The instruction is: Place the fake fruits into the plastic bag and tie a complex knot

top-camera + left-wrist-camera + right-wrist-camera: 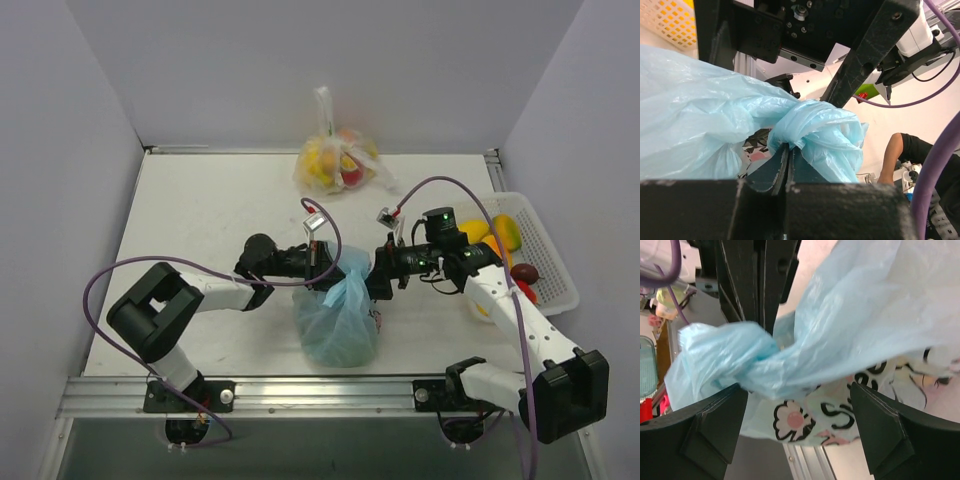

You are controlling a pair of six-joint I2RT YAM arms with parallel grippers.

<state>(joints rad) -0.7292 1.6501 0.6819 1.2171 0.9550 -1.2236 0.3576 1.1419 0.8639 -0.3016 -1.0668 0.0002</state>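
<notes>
The light-blue plastic bag (338,322) with its pink-and-black print stands at the table's near middle, its neck gathered upward between both arms. My left gripper (327,266) is shut on a twisted ear of the bag (805,127) just beside the knot (790,131). My right gripper (797,415) is open, its fingers (715,425) set wide on either side of the printed plastic (805,417), touching nothing that I can see. The knot (747,357) sits just above its left finger. Fake fruits (505,235) lie in the basket on the right; whatever is in the bag is hidden.
A white plastic basket (552,262) stands at the right edge behind my right arm. A clear tied bag of fruits (335,162) leans on the back wall. Purple cables (440,185) loop over both wrists. The aluminium rail (300,390) runs along the near edge.
</notes>
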